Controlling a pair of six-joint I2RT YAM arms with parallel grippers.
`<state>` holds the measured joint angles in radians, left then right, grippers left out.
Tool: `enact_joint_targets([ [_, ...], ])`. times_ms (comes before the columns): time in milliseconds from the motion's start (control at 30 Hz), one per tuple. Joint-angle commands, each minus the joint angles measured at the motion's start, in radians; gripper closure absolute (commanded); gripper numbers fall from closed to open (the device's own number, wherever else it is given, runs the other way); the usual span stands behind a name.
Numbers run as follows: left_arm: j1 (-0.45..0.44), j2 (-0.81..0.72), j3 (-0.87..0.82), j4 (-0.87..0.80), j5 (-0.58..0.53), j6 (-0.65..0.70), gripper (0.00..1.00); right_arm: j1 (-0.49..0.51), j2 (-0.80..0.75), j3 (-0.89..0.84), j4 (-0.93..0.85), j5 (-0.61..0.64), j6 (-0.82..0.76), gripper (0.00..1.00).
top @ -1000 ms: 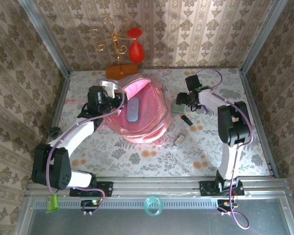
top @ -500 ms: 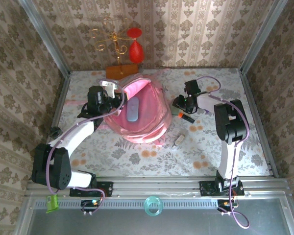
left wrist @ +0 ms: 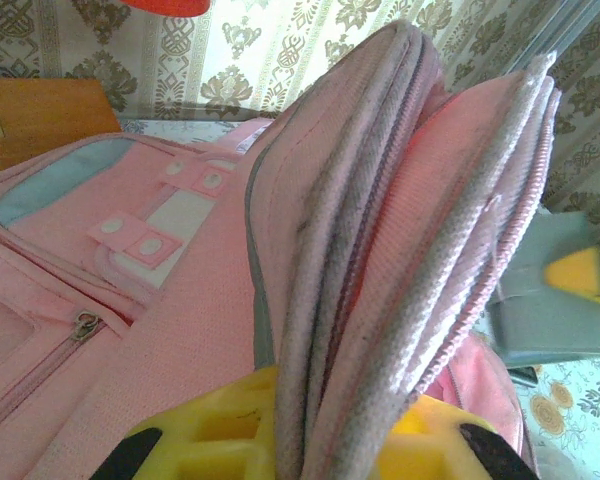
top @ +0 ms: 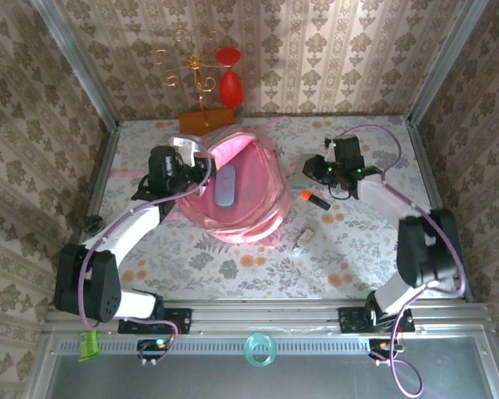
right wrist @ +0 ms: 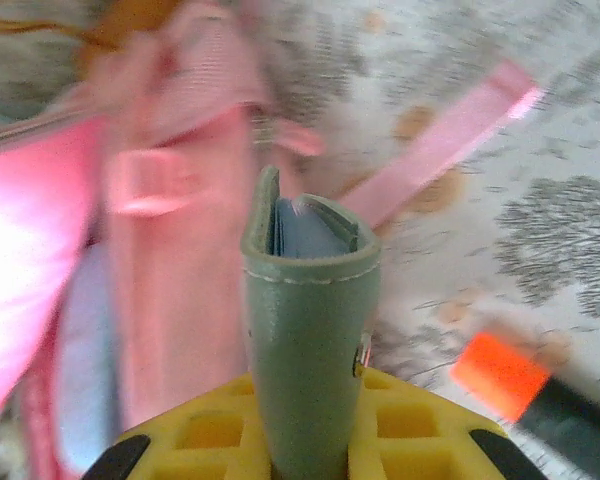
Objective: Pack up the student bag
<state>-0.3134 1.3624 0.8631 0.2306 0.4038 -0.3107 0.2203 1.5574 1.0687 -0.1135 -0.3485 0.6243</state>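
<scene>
The student bag (top: 248, 208), a big pink backpack, lies mid-table with its top gaping open and a blue-grey item (top: 225, 184) inside. My left gripper (top: 201, 170) is at the bag's left rim. In the left wrist view its yellow jaws (left wrist: 325, 440) are shut on the folded pink-grey edge of the opening (left wrist: 380, 250). My right gripper (top: 314, 166) hovers just right of the bag. It is shut on an upright green wallet (right wrist: 310, 340), held clear of the table beside the bag's side (right wrist: 170, 250).
An orange-capped black marker (top: 313, 198) lies below the right gripper, and shows as the marker (right wrist: 500, 375) in the right wrist view. A small grey object (top: 303, 237) lies nearer. A pink strap (right wrist: 450, 140) trails over the table. A wooden stand (top: 206, 118) with red ornaments is at the back.
The right gripper closed on the green wallet and raised it off the table, while its arm swung out to the right. The left gripper and bag have stayed still.
</scene>
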Motion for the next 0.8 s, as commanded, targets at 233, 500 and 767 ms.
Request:
enact_joint_targets([
  [233,0.013,-0.011,0.052,0.115,0.071,0.026,1.0,0.293,0.181,0.178,0.117,-0.153,0.137,0.89],
  [500,0.004,-0.073,0.083,0.124,0.13,0.034,1.0,0.31,0.398,0.349,0.167,0.033,0.26,0.88],
  [767,-0.027,-0.083,0.045,0.133,0.099,-0.029,1.0,0.32,0.544,0.502,0.235,0.21,0.271,0.61],
])
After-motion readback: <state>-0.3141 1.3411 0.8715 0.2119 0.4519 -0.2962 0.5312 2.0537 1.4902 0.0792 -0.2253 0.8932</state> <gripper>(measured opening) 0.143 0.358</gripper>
